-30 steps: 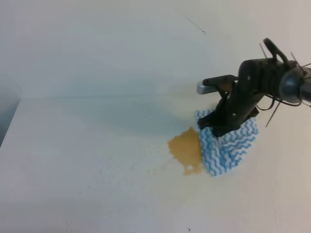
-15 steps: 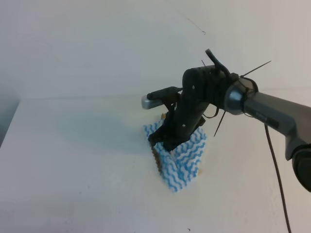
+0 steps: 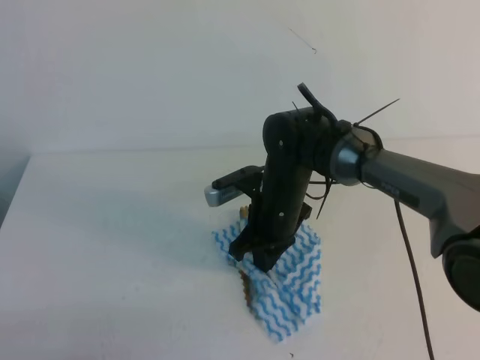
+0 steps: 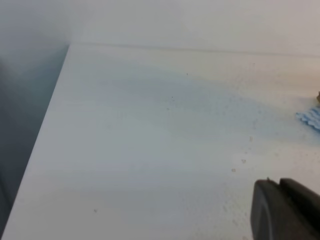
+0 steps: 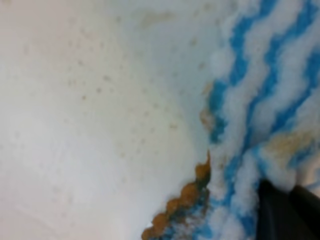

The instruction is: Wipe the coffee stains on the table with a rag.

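The blue-and-white wavy striped rag [image 3: 296, 289] lies bunched on the white table [image 3: 112, 247], right of centre. My right gripper [image 3: 253, 259] points down onto the rag's upper left part, shut, with the cloth pinched under its tips. The coffee stains are almost wholly under the rag; only a brown rim [image 3: 244, 279] shows at its left edge. In the right wrist view that wet brown edge [image 5: 177, 212] borders the rag [image 5: 260, 100], beside the dark fingers [image 5: 287, 210]. The left gripper [image 4: 285, 212] shows as a dark block low right, its fingers together, far from the rag's corner [image 4: 311, 119].
The table's left edge [image 4: 45, 140] drops off into a dark gap. A pale wall [image 3: 150, 75] stands behind the table. The right arm's black cable [image 3: 412, 262] hangs over the table's right part. Faint tan specks [image 5: 100, 80] dot the surface left of the rag.
The right gripper has dragged the rag leftward and toward the near edge, over the coffee blotch. The blotch, plain a second ago, is now covered except for a brown rim.
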Available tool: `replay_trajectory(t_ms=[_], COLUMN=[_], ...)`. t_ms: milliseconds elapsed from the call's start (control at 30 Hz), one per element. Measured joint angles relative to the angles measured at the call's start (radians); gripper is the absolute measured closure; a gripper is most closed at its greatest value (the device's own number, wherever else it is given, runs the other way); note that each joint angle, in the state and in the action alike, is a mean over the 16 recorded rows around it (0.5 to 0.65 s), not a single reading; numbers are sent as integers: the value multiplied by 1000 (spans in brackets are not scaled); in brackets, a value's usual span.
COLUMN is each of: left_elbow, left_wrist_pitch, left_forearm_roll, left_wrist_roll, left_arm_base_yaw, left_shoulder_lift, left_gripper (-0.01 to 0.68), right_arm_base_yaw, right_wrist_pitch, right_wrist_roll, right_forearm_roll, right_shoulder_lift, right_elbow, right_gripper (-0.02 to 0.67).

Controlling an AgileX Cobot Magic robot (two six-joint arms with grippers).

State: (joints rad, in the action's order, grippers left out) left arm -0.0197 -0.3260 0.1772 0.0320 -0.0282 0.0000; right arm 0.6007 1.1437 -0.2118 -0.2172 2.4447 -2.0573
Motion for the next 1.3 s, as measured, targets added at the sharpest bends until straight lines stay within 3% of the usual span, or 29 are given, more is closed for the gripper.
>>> replay_trajectory(t_ms=[467,867,1100,1300], left_elbow=[-14,-11,-14,-14], left_wrist_pitch=[0,0,0,0], left_forearm_roll=[0,0,0,0], left_wrist_roll=[-1,-1,-1,0], left_arm_base_yaw=[0,0,0,0], left_shoulder_lift=[0,0,0,0], left_gripper=[677,677,677,677], right_arm_base_yaw=[-27,-173,-225,-166], right_wrist_pitch=[35,-141,-253,-308], right_wrist_roll=[-2,2,-58,-145], right_forearm_roll=[115,151,72,-59], right_shoulder_lift=[-89,-293,-382,-411], right_elbow=[153,511,693,753], right_gripper=[642,643,643,643])
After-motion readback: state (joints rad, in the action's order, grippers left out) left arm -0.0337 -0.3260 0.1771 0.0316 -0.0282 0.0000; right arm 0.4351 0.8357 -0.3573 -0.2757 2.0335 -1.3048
